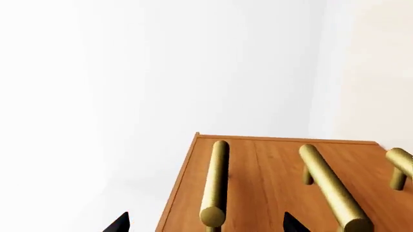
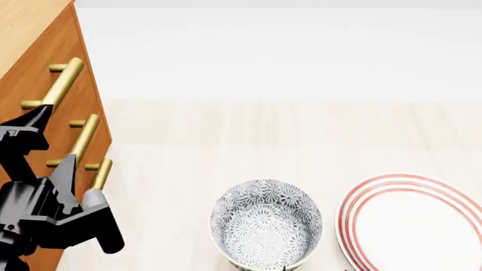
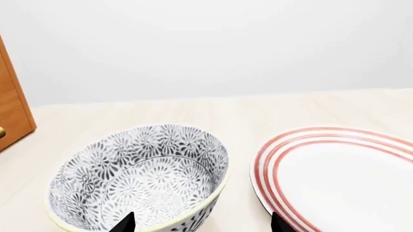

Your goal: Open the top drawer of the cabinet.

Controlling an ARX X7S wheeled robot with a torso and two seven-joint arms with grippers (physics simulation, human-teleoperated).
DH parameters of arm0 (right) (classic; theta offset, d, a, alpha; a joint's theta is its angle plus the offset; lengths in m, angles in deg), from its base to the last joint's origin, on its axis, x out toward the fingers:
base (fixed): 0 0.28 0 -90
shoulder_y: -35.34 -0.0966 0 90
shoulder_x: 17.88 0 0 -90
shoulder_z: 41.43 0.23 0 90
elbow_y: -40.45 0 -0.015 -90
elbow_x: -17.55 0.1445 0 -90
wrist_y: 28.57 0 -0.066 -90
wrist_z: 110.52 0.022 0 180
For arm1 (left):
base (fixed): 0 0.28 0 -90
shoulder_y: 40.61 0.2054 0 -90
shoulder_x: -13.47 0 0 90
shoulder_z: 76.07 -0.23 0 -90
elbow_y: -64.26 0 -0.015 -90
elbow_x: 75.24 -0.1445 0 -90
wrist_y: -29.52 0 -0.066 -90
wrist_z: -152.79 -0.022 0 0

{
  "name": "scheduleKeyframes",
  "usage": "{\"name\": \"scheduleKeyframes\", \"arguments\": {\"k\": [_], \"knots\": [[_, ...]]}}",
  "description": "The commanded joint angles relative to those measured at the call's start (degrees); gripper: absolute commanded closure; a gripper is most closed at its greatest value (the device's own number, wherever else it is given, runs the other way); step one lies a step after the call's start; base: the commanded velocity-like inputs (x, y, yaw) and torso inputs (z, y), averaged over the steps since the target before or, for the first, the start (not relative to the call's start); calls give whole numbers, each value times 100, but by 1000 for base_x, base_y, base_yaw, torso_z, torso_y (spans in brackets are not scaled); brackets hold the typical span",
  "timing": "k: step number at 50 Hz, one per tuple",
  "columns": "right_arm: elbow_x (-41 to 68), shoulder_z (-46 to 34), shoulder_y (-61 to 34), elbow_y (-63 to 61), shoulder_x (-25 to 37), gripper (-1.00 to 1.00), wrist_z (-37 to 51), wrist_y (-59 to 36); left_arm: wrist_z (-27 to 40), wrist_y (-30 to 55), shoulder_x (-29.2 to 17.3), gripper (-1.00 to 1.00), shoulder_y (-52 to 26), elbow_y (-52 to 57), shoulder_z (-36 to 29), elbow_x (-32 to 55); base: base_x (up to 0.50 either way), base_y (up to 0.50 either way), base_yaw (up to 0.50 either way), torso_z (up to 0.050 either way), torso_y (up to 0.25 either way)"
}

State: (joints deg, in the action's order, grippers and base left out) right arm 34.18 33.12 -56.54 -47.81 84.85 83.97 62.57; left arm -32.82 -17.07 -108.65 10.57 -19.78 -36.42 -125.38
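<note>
The cabinet [image 2: 22, 20] stands at the far left of the head view, its three drawer fronts flush. The top drawer [image 2: 45, 56] carries the uppermost brass handle [image 2: 64, 82]. In the left wrist view the top drawer [image 1: 193, 174] lies by the cabinet's edge, with its handle [image 1: 216, 179] pointing endwise at the camera. My left gripper [image 1: 206, 223] is open, its two black fingertips either side of that handle's near end and not touching it. It shows in the head view [image 2: 53, 141] in front of the drawer fronts. My right gripper [image 3: 201, 223] is open and empty over the table.
The two lower drawer handles [image 2: 83, 138] [image 2: 101, 172] sit below the top one. A grey patterned bowl [image 2: 265, 223] and a red-rimmed white plate [image 2: 452, 195] stand on the pale wooden table [image 2: 226, 130]. The right gripper hovers by the bowl's rim [image 3: 213, 193].
</note>
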Motion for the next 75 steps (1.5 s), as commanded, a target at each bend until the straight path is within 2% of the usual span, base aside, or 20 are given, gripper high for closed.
{"name": "scheduleKeyframes", "arguments": {"k": [1, 26, 50, 75], "knots": [[-77, 118, -8, 2, -100, -100, -105, -5, -360, 21, 21, -100, -195, 34, 241, -19, 0, 0, 0, 0, 0], [-16, 56, -8, 39, -60, -100, -68, 22, -701, -167, 121, -100, -817, -337, 417, 328, 0, 0, 0, 0, 0], [44, 8, -21, 33, -18, -100, -21, 23, -271, -732, 466, -100, -1157, -1562, 434, 730, 0, 0, 0, 0, 0], [114, -46, -30, 29, 20, -100, 18, 7, -92, -1051, 665, -100, -1345, -2351, 384, 926, 0, 0, 0, 0, 0]]}}
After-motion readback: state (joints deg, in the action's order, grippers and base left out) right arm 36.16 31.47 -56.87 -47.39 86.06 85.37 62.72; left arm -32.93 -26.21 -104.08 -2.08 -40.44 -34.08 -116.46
